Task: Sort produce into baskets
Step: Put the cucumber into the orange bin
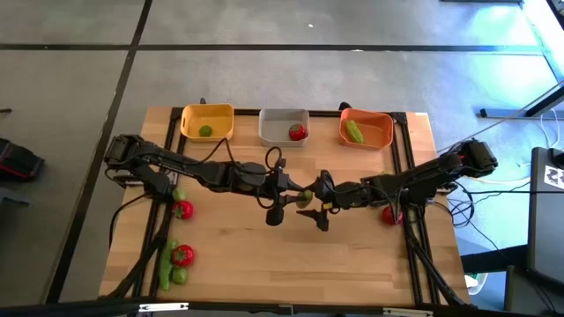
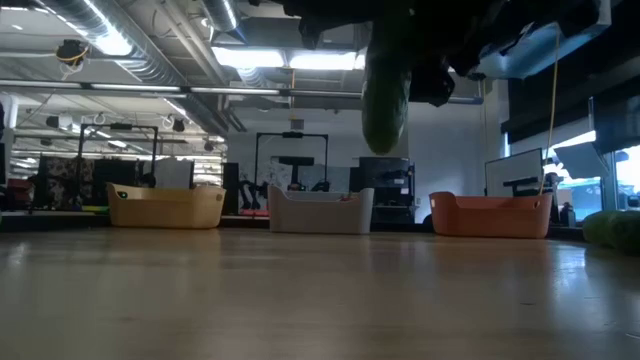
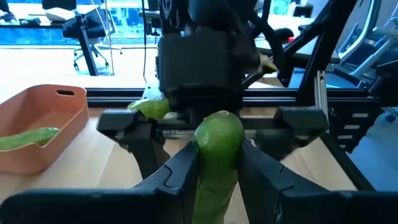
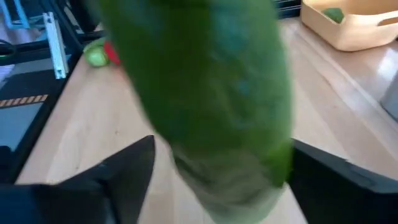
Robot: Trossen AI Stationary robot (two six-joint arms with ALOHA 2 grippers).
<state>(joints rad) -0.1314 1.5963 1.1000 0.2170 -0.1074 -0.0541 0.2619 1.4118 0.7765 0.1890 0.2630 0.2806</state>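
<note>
Baskets line the desk's (image 1: 291, 255) far edge: the yellow basket (image 1: 207, 121) holds a lime (image 1: 205, 131), the grey basket (image 1: 284, 126) a tomato (image 1: 298, 132), the orange basket (image 1: 367, 129) a cucumber (image 1: 353, 130). At mid-desk the left hand (image 3: 217, 165) pinches another cucumber (image 3: 217, 149) above the surface. Facing it, the right hand (image 1: 315, 211) has its fingers spread on either side of that cucumber. More produce lies near the left edge.

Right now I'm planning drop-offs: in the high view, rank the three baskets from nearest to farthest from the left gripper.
From the left gripper at table centre, holding the green cucumber:
1. Light grey plastic basket, straight behind.
2. Orange plastic basket, back right.
3. Yellow plastic basket, back left.
</note>
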